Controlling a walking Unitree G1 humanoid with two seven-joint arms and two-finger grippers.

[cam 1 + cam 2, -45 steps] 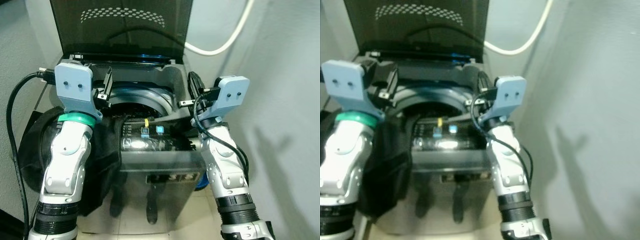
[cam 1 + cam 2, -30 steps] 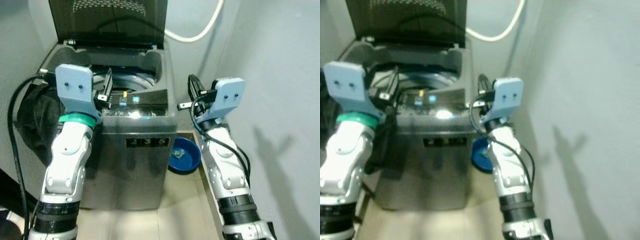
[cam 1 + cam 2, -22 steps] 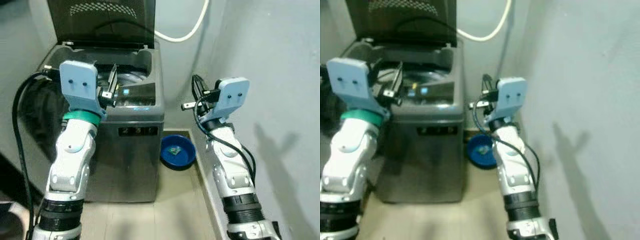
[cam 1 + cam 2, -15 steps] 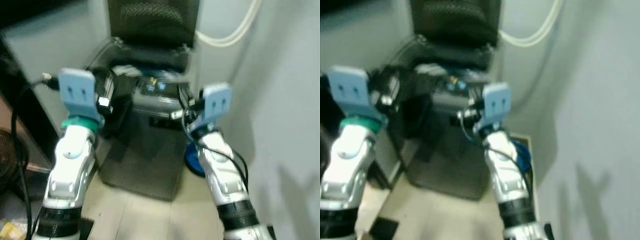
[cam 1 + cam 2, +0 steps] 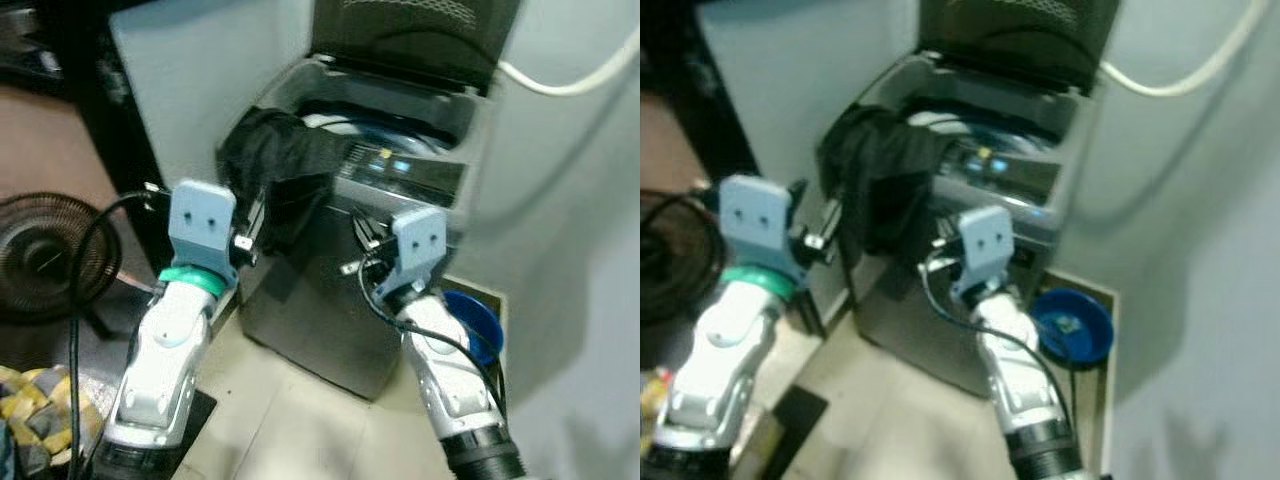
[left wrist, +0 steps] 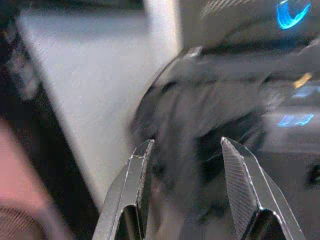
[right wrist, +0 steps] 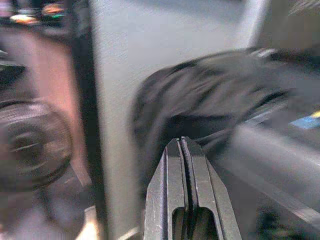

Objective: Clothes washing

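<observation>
A grey top-loading washing machine (image 5: 330, 300) stands against the wall with its dark lid (image 5: 420, 35) raised. A black garment (image 5: 280, 170) is draped over the machine's left front corner and hangs down its side. My left gripper (image 5: 250, 222) is raised a little in front of that garment, open with nothing between its fingers (image 6: 136, 175); the dark cloth (image 6: 200, 115) lies beyond them. My right gripper (image 5: 360, 238) is held up before the washer's front, and its fingers (image 7: 175, 165) are shut together and empty.
A blue basin (image 5: 478, 325) sits on the floor to the right of the washer, by the wall. A white hose (image 5: 570, 80) runs along the wall behind. A black fan (image 5: 40, 260) stands on the floor to the left, with yellow patterned cloth (image 5: 25, 410) near it.
The camera has backed away from the washer and swung left, so the machine now sits farther off and the fan has come into view. Both arms have come down a little but are still held up.
</observation>
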